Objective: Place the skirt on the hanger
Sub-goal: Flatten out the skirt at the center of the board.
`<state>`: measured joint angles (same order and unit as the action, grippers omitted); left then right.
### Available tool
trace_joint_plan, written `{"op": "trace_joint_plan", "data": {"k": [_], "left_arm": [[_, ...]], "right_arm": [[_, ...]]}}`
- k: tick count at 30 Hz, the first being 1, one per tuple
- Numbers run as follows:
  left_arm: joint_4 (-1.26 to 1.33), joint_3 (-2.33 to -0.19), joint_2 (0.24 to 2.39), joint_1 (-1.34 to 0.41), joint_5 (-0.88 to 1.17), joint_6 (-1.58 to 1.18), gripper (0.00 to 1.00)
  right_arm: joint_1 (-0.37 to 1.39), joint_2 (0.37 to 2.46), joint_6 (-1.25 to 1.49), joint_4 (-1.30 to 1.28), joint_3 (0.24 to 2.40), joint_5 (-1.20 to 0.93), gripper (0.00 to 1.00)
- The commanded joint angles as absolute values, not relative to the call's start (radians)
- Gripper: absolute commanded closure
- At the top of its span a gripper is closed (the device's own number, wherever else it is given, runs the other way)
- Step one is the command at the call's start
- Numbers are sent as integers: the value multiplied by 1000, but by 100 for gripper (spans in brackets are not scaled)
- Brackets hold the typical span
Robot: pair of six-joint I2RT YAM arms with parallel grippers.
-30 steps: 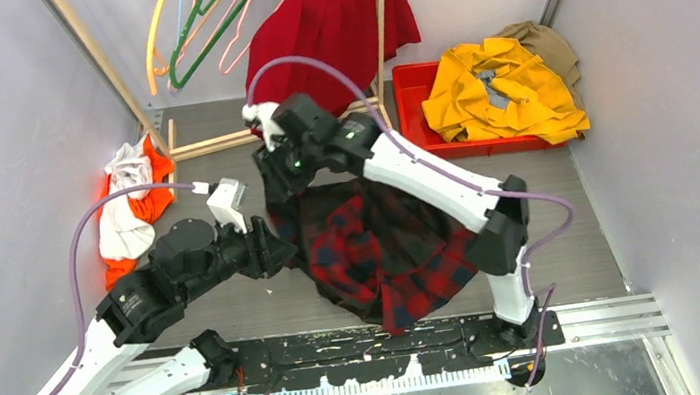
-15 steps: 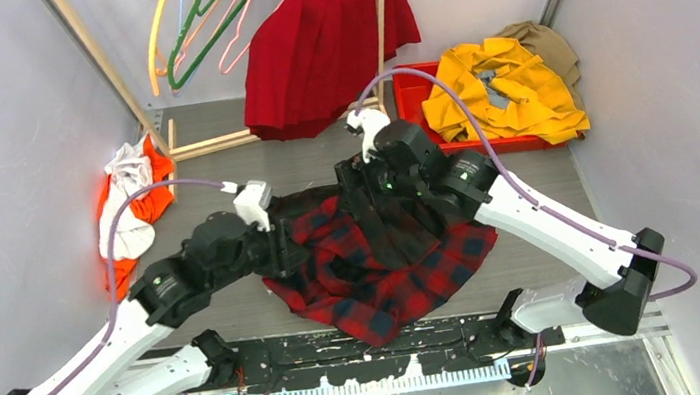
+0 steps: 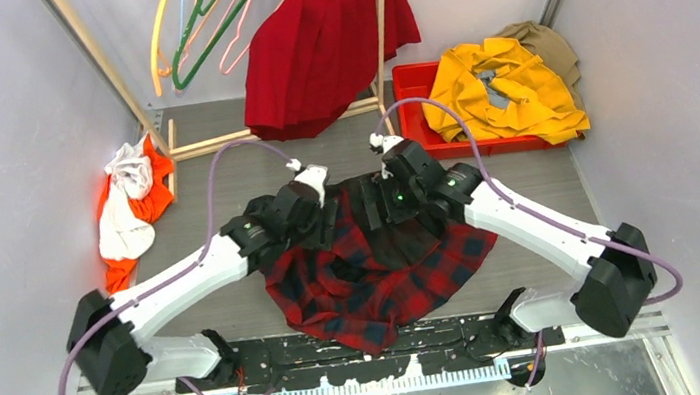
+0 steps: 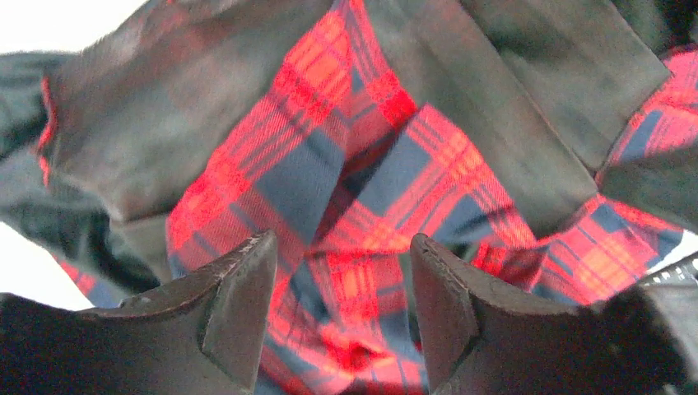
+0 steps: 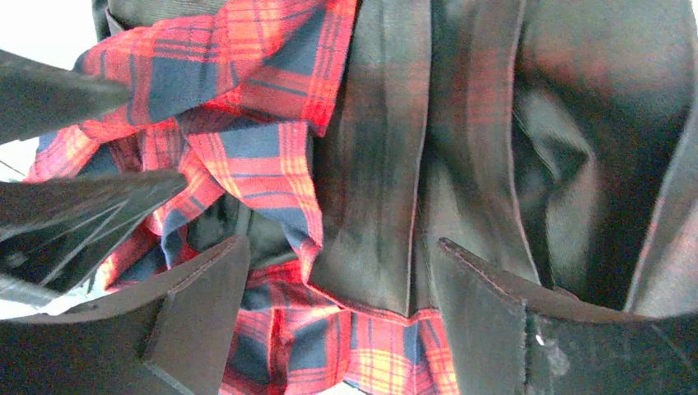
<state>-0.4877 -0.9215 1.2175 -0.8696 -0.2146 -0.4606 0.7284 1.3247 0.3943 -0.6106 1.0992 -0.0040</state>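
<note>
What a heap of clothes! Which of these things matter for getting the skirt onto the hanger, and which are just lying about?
For the job:
- plaid skirt under both arms
- one of the hangers at the back; I cannot tell which

Not needed:
- red skirt, already hanging at the back
- yellow garment
- red bin
- orange-and-white cloth

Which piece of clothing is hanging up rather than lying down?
The plain red skirt, hanging from the wooden rack at the back; the plaid skirt, yellow garment and orange-and-white pile all lie down.
</note>
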Motion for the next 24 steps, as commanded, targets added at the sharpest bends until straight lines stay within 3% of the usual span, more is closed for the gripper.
{"op": "trace_joint_plan", "data": {"k": [1, 5, 7, 12, 20, 24], "left_arm": [[-371, -1033, 1367, -858, -235, -352, 39], [-353, -1061, 1489, -831, -263, -331, 38], [-370, -1077, 1533, -812, -280, -330, 44], [-413, -1079, 1526, -790, -339, -336, 89], [-472, -1087, 1288, -785, -374, -356, 94], [-518, -1147, 1196, -776, -373, -347, 94]], "right_arm": [[685, 1207, 443, -578, 1061, -24, 14], [662, 1120, 443, -609, 1027, -26, 13], [654, 1095, 442, -624, 1021, -25, 13], [640, 1064, 437, -637, 1006, -42, 12], [645, 1045, 463, -619, 928, -178, 22], [793, 1069, 447, -591, 898, -152, 27]]}}
